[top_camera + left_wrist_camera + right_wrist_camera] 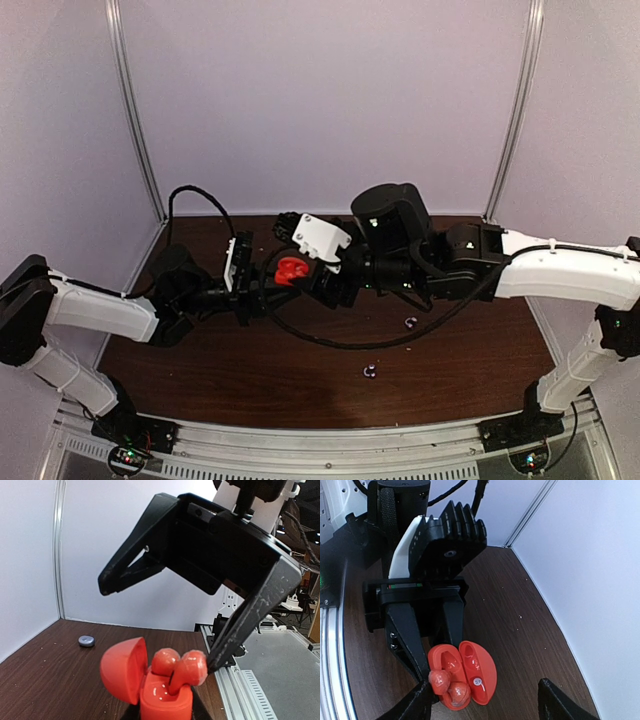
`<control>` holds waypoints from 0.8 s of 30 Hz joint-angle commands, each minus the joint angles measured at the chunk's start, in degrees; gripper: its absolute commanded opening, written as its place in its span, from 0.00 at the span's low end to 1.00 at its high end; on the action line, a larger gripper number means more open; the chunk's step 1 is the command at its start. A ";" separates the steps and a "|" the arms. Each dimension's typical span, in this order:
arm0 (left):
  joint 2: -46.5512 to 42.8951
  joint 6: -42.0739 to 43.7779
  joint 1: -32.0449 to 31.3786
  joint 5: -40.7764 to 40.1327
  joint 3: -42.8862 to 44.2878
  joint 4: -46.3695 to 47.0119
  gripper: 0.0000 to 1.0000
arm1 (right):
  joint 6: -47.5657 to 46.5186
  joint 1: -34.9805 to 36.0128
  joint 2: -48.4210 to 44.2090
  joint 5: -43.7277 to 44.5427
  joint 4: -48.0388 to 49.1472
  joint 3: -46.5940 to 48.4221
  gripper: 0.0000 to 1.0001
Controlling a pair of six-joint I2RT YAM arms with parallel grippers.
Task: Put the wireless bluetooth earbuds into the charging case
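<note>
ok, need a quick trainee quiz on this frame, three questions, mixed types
1. True or false: the red charging case is closed.
2. What holds the case up? A) a stand B) the left gripper C) nothing, it sits flat on the table
3. How many silvery objects lie loose on the table?

Key: 1 false, it is open. 2 B. 3 two.
</note>
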 commanded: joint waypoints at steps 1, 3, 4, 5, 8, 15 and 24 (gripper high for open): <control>0.58 1.29 -0.62 0.92 1.74 1.11 0.00 | 0.99 -0.80 1.00 2.11 1.38 2.06 0.72; 0.69 1.40 -0.70 0.80 1.84 0.78 0.00 | 1.23 -0.85 1.13 2.42 1.53 2.22 0.72; 0.73 1.45 -0.75 0.75 1.91 0.69 0.00 | 1.33 -0.93 1.21 2.51 1.68 2.26 0.72; 0.80 1.49 -0.79 0.73 1.93 0.67 0.00 | 1.38 -0.89 1.22 2.66 1.83 2.31 0.72; 1.00 1.64 -0.96 0.75 2.10 0.66 0.00 | 1.52 -1.11 1.39 2.56 2.31 2.30 0.72; 1.11 2.16 -1.24 0.84 2.29 0.15 0.00 | 1.38 -1.45 2.44 2.17 2.24 2.66 0.72; 0.95 2.89 -1.65 1.00 2.29 -0.52 0.00 | 1.90 -2.16 3.01 1.69 2.66 2.86 0.72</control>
